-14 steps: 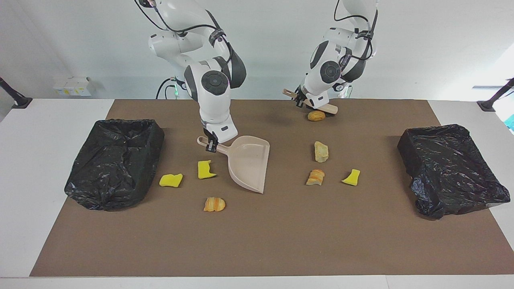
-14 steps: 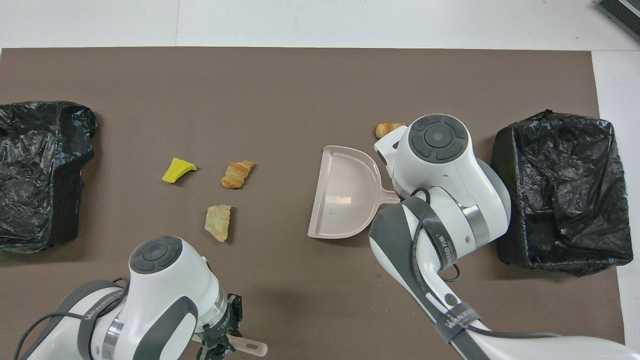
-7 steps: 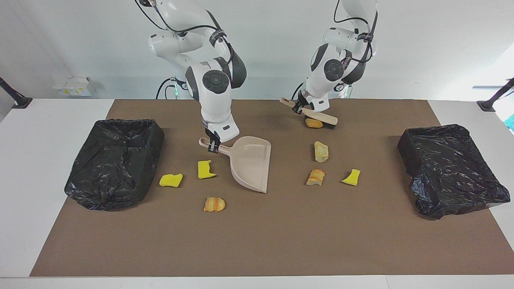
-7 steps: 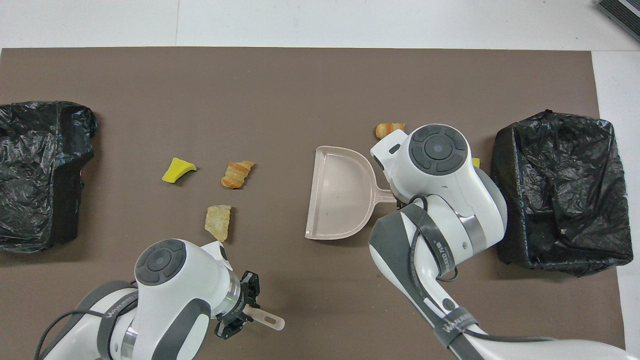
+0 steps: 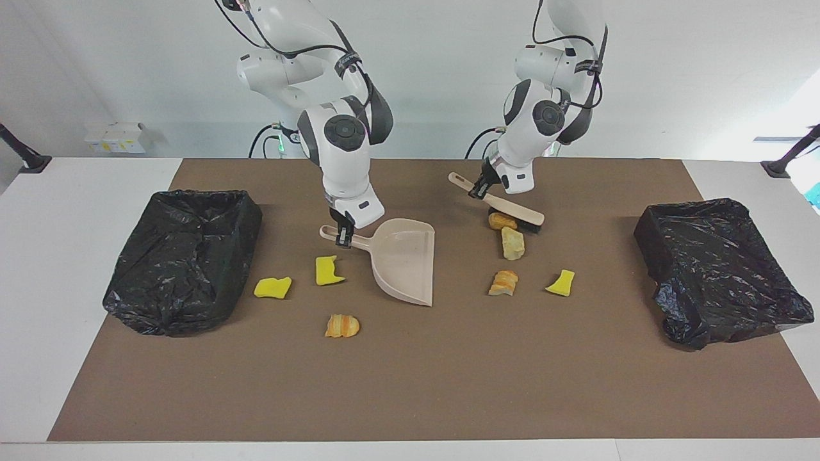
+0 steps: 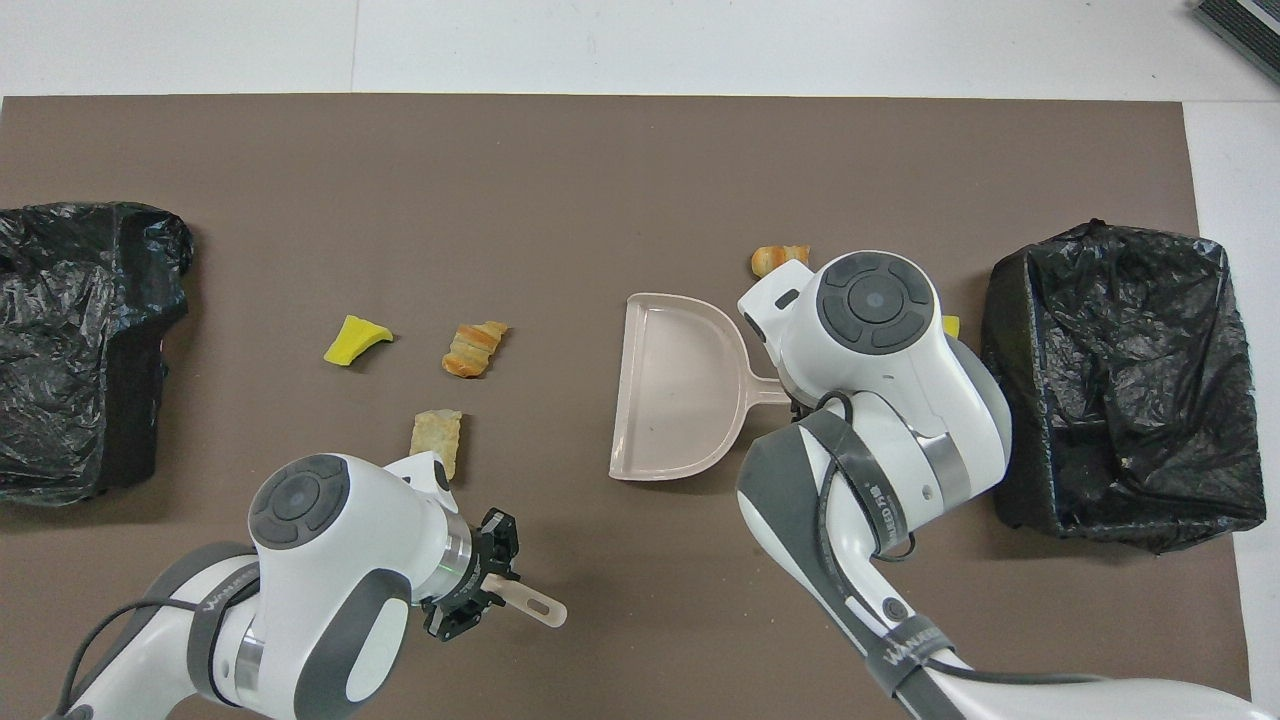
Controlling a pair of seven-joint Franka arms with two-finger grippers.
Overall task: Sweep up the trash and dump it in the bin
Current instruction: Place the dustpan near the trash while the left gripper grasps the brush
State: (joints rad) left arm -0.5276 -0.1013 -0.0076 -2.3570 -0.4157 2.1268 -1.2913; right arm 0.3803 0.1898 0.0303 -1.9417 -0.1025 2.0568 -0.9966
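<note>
1. Left hand (image 5: 475, 189) pinched on the handle of the brush (image 5: 512, 211); brush head low on the surface (image 5: 448, 384), touching an orange bread-like lump (image 5: 501, 221).
2. Right hand (image 5: 344, 238) clamped on the handle of the dustpan (image 5: 403, 259); pan resting on the brown mat, open mouth facing the left arm's end.
3. Key relation: from the brush, pan mouth lying toward the right arm's end, well apart. Brush long axis slanted, handle tip pointing toward the pan, bristle end away from it. Likely needs a sideways drag toward the pan mouth.
4. Trash relative to the dustpan:
   - toward the left arm's end: the lump at the brush, a tan lump (image 5: 512, 242) just beside it and farther from the robots, a striped bread piece (image 5: 503, 282), a yellow scrap (image 5: 561, 282);
   - toward the right arm's end, past the pan handle: two yellow scraps (image 5: 330, 269) (image 5: 272, 287) and another striped piece (image 5: 342, 325).
5. Two black-lined bins (image 5: 186, 256) (image 5: 721, 269), one at each end, nothing dumped in judging from here.
6. Left arm clearly nearer the four-piece cluster; right arm nearer the other three.
7. Facing view: shows brush head and its contact with the lump. Overhead view: left arm's body covers both, only the brush handle tip (image 6: 535, 603) visible; right arm covers the two yellow scraps almost fully, yet the pan's empty inside (image 6: 675, 385) reads plainly.
</note>
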